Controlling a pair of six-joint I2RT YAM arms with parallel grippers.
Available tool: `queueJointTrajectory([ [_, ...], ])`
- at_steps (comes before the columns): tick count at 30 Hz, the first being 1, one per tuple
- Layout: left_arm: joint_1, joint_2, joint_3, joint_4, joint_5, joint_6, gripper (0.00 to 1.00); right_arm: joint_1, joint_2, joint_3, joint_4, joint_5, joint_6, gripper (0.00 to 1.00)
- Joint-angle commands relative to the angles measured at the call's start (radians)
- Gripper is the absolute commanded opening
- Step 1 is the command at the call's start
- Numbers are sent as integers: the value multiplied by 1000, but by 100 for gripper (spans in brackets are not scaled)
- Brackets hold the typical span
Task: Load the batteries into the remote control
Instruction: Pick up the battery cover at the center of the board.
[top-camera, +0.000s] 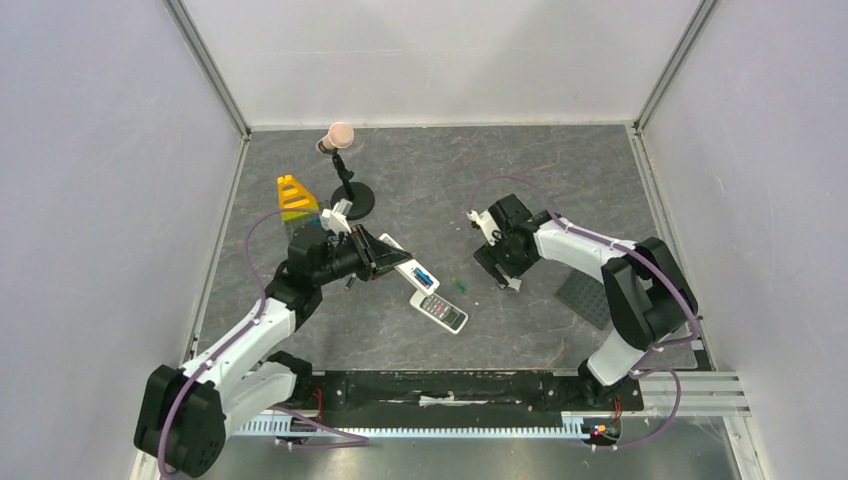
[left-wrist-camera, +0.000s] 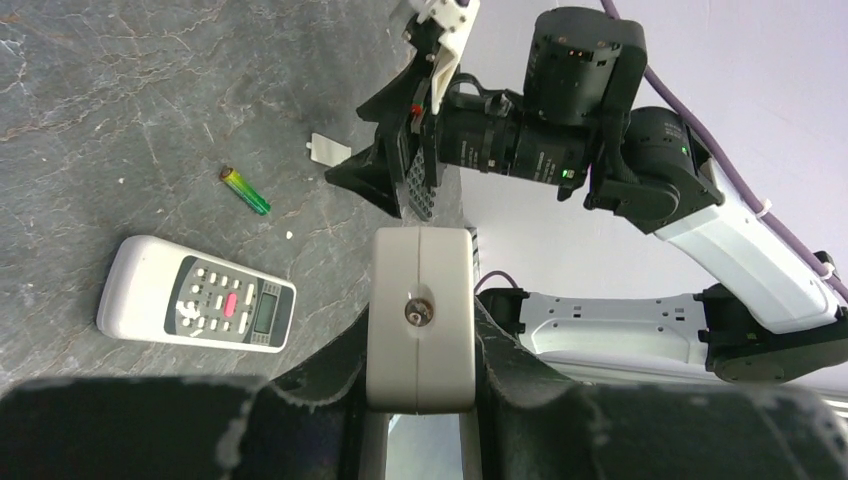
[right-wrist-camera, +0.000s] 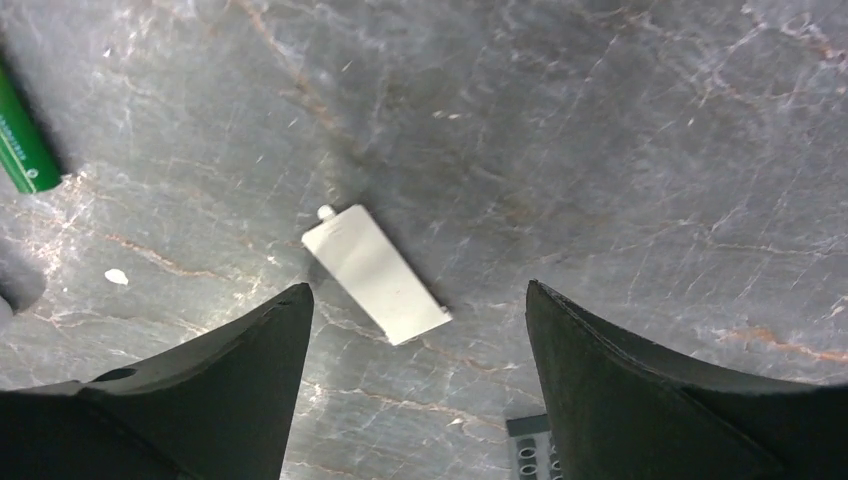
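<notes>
A white remote (left-wrist-camera: 420, 300) was pinched by the left gripper (left-wrist-camera: 420, 390) — the right gripper (right-wrist-camera: 415, 290) was spread wide over a white cover (right-wrist-camera: 372, 272).

Nothing is really coming through as readable here. The green battery (right-wrist-camera: 22, 150) is showing a line of tiny white print along its side, but it's blurring out. The remote control (left-wrist-camera: 195, 307) is carrying little marks on its buttons, all too small to make out.
</notes>
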Motion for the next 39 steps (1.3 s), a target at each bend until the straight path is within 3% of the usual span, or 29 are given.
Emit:
queueJointTrajectory([
  [1, 11, 23, 31, 84, 50, -12, 2, -39, 32, 58, -28, -61, -48, 78],
  [9, 23, 60, 42, 96, 78, -1, 2, -61, 82, 80, -75, -115, -53, 57],
  [12, 31, 62, 35, 96, 79, 2, 2, -61, 84, 77, -73, -105, -35, 53],
  [19, 41, 66, 20, 100, 86, 4, 2, -61, 89, 57, -59, -89, 63, 31],
  [24, 41, 74, -8, 134, 93, 8, 2, -50, 76, 17, -20, -36, 215, 25],
  [27, 39, 75, -43, 170, 89, 2, 2, -44, 29, -42, 36, -30, 271, 31],
  [32, 39, 79, -97, 237, 85, -19, 2, -37, -38, -79, 54, -30, 293, 63],
  [39, 39, 82, -130, 264, 81, -15, 2, -21, -58, -105, 25, -6, 260, 65],
])
